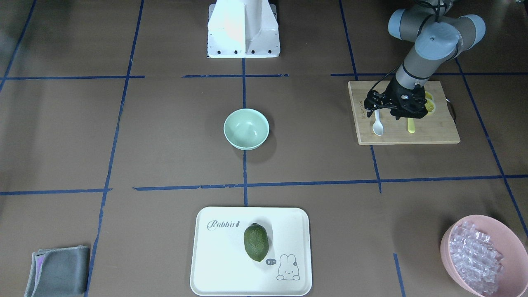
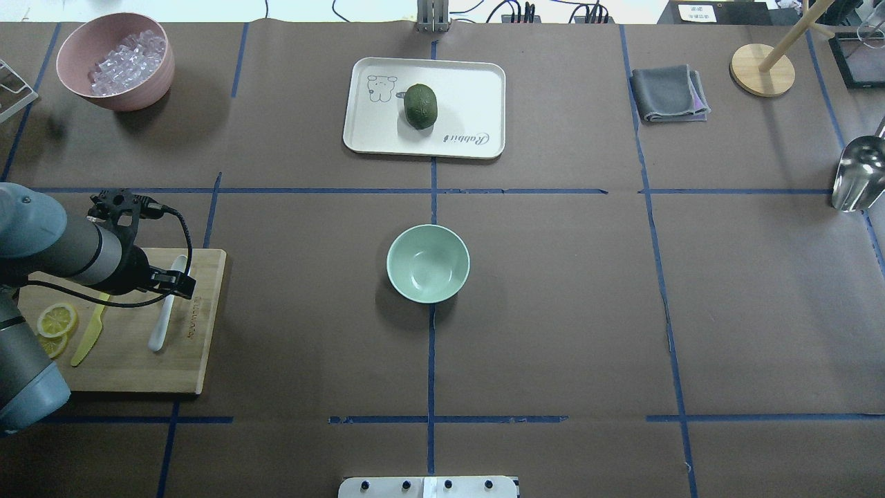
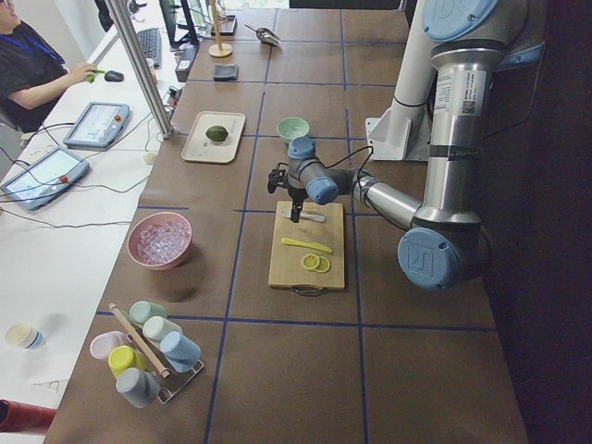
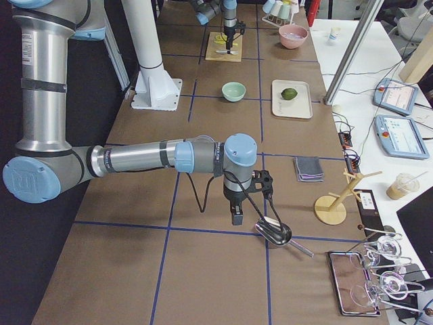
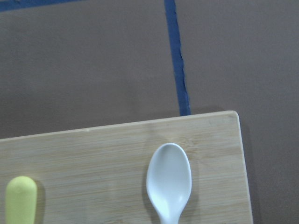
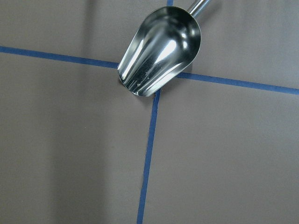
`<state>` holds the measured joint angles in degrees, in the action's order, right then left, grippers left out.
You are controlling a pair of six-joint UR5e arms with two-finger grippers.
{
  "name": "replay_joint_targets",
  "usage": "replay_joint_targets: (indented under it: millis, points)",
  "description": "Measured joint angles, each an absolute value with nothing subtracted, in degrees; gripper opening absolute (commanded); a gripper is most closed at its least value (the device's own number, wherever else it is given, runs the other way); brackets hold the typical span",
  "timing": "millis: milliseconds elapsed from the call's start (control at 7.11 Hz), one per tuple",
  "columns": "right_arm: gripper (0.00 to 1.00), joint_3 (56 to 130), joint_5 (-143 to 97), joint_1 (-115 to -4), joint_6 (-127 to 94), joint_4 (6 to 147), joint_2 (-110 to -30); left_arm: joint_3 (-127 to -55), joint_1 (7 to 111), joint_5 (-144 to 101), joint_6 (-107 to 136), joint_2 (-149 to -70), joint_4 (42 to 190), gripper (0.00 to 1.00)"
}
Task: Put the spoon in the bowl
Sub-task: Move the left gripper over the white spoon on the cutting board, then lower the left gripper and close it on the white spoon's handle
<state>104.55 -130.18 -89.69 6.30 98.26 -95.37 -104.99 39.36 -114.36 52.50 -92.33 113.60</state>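
Observation:
The white plastic spoon (image 1: 378, 128) lies on a wooden cutting board (image 1: 433, 133), its scoop pointing away from the robot. It also shows in the overhead view (image 2: 160, 332) and in the left wrist view (image 5: 169, 179). My left gripper (image 1: 381, 112) is low over the spoon's handle and looks open, one finger on each side. The pale mint-green bowl (image 1: 246, 128) stands empty at the table's middle (image 2: 428, 263), well apart from the board. My right gripper (image 4: 236, 218) shows only in the exterior right view, and it is open.
A yellow plastic knife (image 1: 411, 126) and lemon slices (image 2: 57, 319) share the board. A pink bowl (image 1: 447, 247) holds clear cubes. A white tray (image 1: 222, 255) carries a green fruit (image 1: 256, 242). A grey cloth (image 1: 57, 270) lies far off. A metal scoop (image 6: 161, 51) lies under my right wrist.

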Motion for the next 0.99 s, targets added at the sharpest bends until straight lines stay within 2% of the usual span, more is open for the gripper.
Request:
replay_joint_targets:
  millis: [985]
  points:
    - [1.00, 104.6, -130.3, -89.7, 6.1, 98.3, -95.4, -105.6, 38.9, -114.4, 52.2, -92.0, 113.8, 0.49]
